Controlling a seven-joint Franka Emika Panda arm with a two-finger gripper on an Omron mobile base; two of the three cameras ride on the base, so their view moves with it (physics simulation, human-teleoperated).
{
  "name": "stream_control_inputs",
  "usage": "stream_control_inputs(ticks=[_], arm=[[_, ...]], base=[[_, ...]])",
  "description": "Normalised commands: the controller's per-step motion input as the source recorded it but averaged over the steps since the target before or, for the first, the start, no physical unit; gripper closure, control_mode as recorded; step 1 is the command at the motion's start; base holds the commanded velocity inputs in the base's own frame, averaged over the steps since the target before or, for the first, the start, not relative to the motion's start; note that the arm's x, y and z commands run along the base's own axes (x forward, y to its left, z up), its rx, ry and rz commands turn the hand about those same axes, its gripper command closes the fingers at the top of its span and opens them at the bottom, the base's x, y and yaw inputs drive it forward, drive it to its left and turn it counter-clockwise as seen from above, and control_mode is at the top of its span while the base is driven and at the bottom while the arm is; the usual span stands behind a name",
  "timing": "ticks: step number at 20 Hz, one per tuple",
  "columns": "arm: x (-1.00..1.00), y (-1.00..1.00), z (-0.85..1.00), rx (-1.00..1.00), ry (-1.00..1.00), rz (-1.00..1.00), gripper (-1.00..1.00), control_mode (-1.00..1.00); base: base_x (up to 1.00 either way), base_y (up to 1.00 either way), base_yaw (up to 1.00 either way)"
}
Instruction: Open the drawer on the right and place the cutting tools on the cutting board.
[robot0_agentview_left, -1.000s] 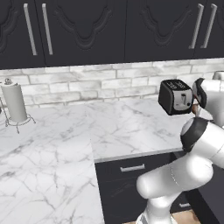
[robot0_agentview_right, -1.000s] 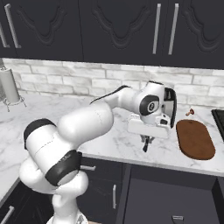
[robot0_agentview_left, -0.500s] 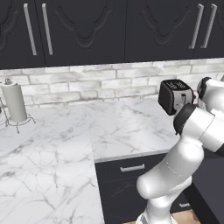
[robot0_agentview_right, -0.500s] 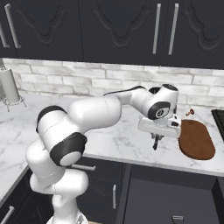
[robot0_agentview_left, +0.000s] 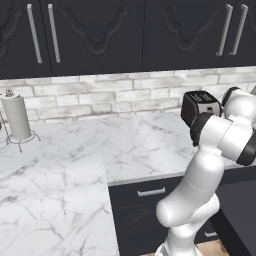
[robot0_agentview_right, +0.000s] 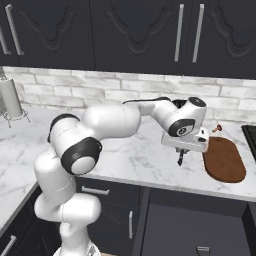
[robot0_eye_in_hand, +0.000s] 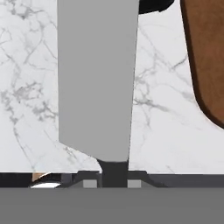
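We've got the toaster (robot0_agentview_left: 200, 106) sitting on the marble counter (robot0_agentview_left: 75, 165) by the brick backsplash, arm (robot0_agentview_left: 210, 165) partly covering it, and a paper towel holder (robot0_agentview_left: 17, 120) way off left.

The arm reaches forward and to the right from its base, elbow bent, upper links roughly level. The wrist turns the hand downward. The gripper (robot0_agentview_right: 181, 159) points down, its jaws closed on the dark handle of a knife (robot0_eye_in_hand: 97, 78), whose broad blade extends straight ahead of the fingertips.
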Motion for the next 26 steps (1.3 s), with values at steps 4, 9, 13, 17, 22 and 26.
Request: stream_control_inputs(ticks=[4,9,13,17,22,26], arm=[[0.57,-0.21,0.0,-0.11,0.0,0.0,1.0,-1.0],[0.41,-0.35,0.0,-0.11,0.02,0.0,1.0,-1.0],[0.26,-0.48,-0.06,-0.05,0.03,0.0,1.0,-1.0],[0.21,-0.48,-0.19,-0.03,0.04,0.0,1.0,-1.0],[0.12,-0.41,-0.22,-0.01,0.05,0.0,1.0,-1.0],[0.06,-0.32,-0.22,0.0,0.05,0.0,1.0,-1.0]], base=[[0.0,0.0,0.0],[0.0,0.0,0.0],[0.0,0.0,0.0],[0.0,0.0,0.0],[0.0,0.0,0.0],[0.0,0.0,0.0]])
